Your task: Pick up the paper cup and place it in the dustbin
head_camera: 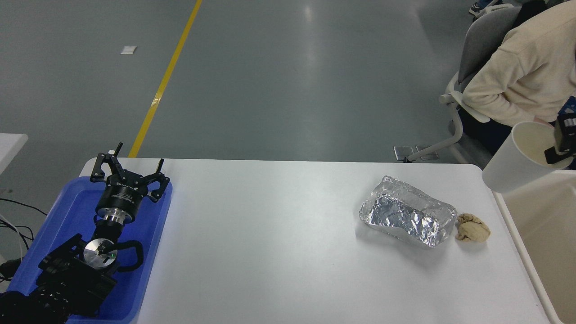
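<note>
Head view: foil tray [407,218], paper wad [472,228] beside dustbin [510,220].

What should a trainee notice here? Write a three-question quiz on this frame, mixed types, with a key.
1. True or false: the paper cup stands on the white table.
2. What touches the crumpled paper wad? A) blue tray B) foil tray C) dustbin
3. Fill in: the left claw is parked over the ____ tray.

Key:
1. False; the right claw holds it tilted in the air by its rim, at the dustbin's left edge.
2. B
3. blue
</note>
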